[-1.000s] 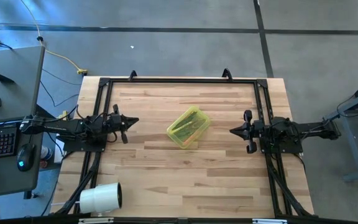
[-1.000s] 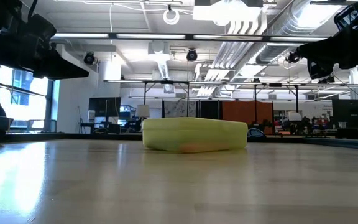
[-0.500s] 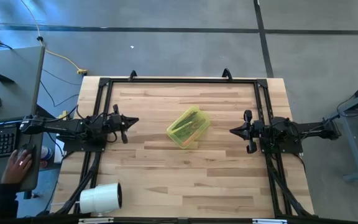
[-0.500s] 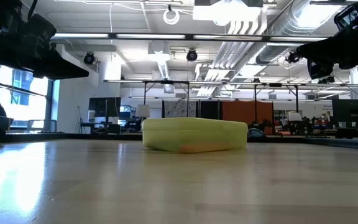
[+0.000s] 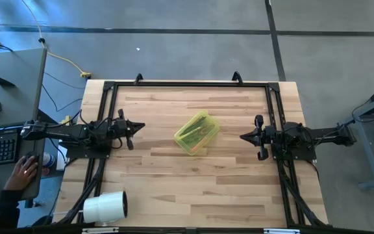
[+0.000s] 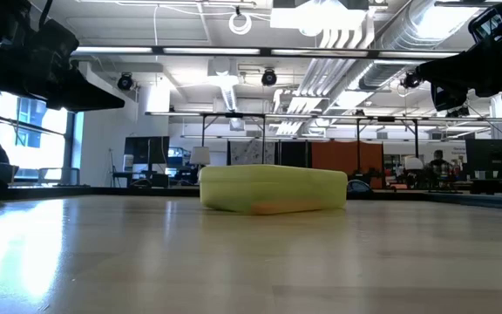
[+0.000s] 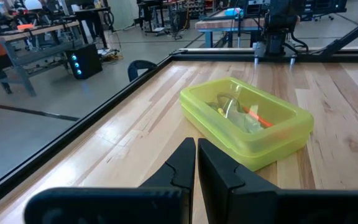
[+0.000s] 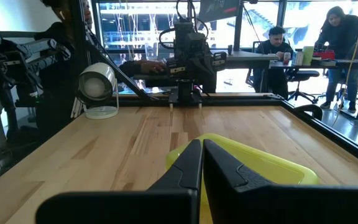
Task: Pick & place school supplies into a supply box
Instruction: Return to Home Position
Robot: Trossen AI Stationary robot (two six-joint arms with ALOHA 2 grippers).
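At the front edge of the worktop (image 5: 174,188), nearer than the supply box (image 5: 197,132) and off toward the left arm's side, a big white roll (image 5: 106,207) lies on its side; it is no part of the job and I judge it was simply left out of the way. The supply box lies near the middle of the worktop, skewed to the edges, its lid down on its base. The school supplies (image 7: 241,115) show through its translucent yellow-green wall as an orange stick and some pale shapes, so the packing looks done. Level with the supply box and well apart from it on either side, the left hand (image 5: 140,126) and the right hand (image 5: 243,137) each point inward at it with the left fingers slightly open and the right fingers pressed together, pinching nothing. Both arms lie folded low over their bases, which reads as a parked pose with nothing left to grip. Off the worktop, beyond the left arm from the supply box, a person's hand (image 5: 23,172) rests on a desk beside a keyboard. Farther than the supply box, people (image 8: 278,40) sit at desks in the room. No brand, label or writing can be read on the supply box, the roll or the arms.
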